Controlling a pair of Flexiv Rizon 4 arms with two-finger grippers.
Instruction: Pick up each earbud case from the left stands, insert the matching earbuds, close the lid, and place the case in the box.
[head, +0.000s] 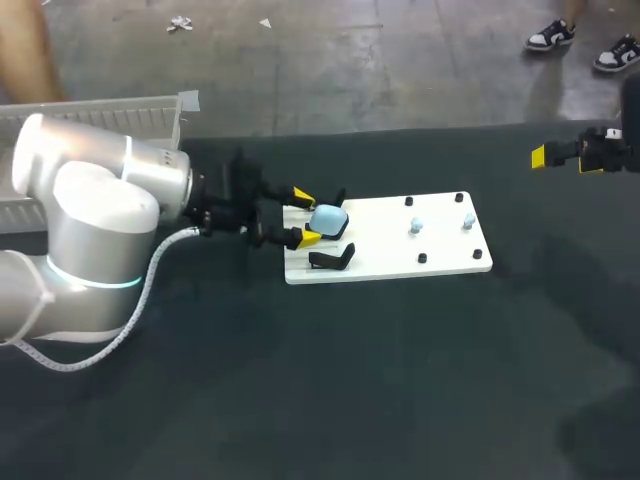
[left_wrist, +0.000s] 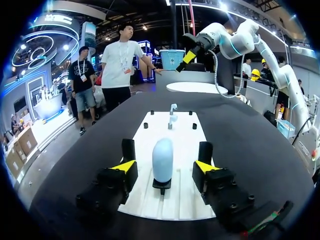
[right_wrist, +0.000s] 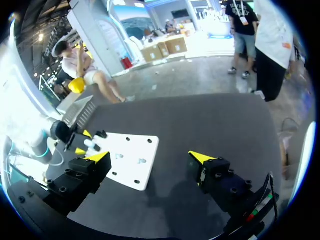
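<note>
A pale blue earbud case (head: 329, 220) (left_wrist: 162, 159) stands shut and upright on a black stand at the left end of the white board (head: 440, 258). My left gripper (head: 306, 216) (left_wrist: 165, 168) is open, with one yellow-tipped finger on each side of the case and a gap showing on both sides. Two small pale blue earbuds (head: 417, 226) (head: 468, 220) sit on pegs at the board's right end, ahead of the case in the left wrist view (left_wrist: 172, 114). My right gripper (head: 565, 158) (right_wrist: 150, 159) hangs open and empty above the table's far right.
A second black stand (head: 333, 259) on the board, nearer the front, holds nothing. Small black pegs dot the board's right half. A white slatted box (head: 110, 112) stands at the back left behind my left arm. Dark table cloth surrounds the board.
</note>
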